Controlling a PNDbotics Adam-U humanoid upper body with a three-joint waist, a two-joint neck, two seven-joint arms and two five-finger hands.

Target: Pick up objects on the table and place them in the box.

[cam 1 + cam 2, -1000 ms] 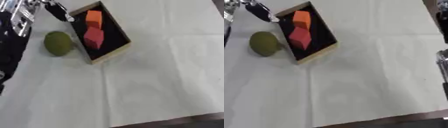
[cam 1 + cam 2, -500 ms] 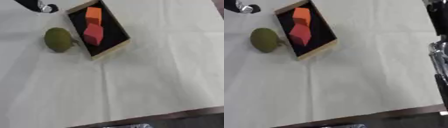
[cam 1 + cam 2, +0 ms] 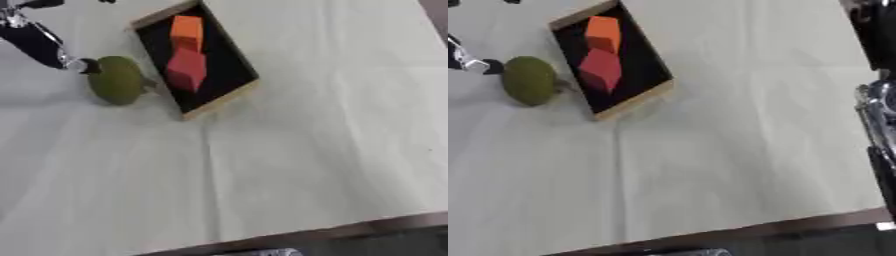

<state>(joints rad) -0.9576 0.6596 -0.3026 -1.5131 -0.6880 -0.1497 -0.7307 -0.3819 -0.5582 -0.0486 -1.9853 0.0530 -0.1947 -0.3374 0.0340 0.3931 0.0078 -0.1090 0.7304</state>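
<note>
Pale cloth covers my desk (image 3: 306, 165). On it lies the box (image 3: 234, 70), dark inside, holding an orange block (image 3: 185, 27) and a red block (image 3: 185, 70). Just beside its left wall sits a green fruit (image 3: 115, 80). My left robot hand (image 3: 44, 45) reaches its fingertip to the fruit's edge; I cannot tell how its fingers stand. My right arm (image 3: 878, 100) shows at the right edge.

A shallow wooden box (image 3: 248, 90) with a black inside is seen lying askew on a pale cloth-covered table (image 3: 315, 165). An orange block (image 3: 186, 28) and a red block (image 3: 185, 70) are held inside it. A green, oval fruit (image 3: 115, 80) is seen just left of the box, with a fingertip of the left hand (image 3: 42, 45) at its upper left side.
</note>
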